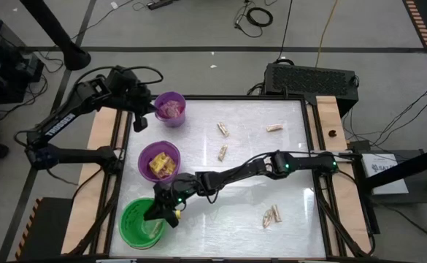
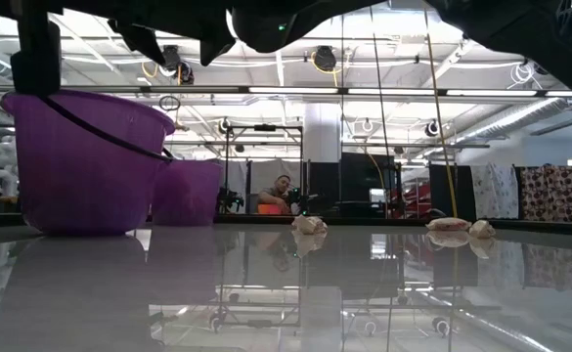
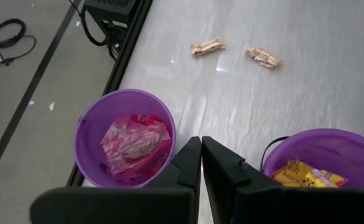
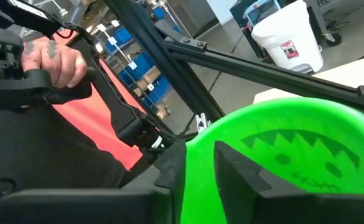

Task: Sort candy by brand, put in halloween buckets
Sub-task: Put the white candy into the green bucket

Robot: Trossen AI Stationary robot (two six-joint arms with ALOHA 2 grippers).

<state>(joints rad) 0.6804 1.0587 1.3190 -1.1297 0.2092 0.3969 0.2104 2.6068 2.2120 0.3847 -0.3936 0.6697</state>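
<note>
Seen from above, left to right. The left gripper (image 1: pixel 141 124) waits with its fingers pressed together, empty, just beside the small purple bucket (image 1: pixel 170 107), which holds crumpled pink-red packets (image 3: pixel 134 145); these look like thin, soft, slippery film, best pinched across a flat face. The wider purple bucket (image 1: pixel 159 160) holds yellow packets (image 1: pixel 161 166), probably light and crinkly. At the near left corner of the desk (image 1: pixel 235 219) stands the green bucket (image 1: pixel 141 223), with the right gripper (image 1: pixel 165 210) over its rim; its fingers are slightly parted; whether they are opening cannot be told. Loose on the desk lie small tan candies: two near the middle (image 1: pixel 222 129), their long axes running roughly front to back; one farther back (image 1: pixel 274 128), lying nearly crosswise; a close pair toward the front right (image 1: pixel 271 215), set on a diagonal. Each is likely light and firm with twisted ends; the gripper should probably close across the short width, at the middle.
</note>
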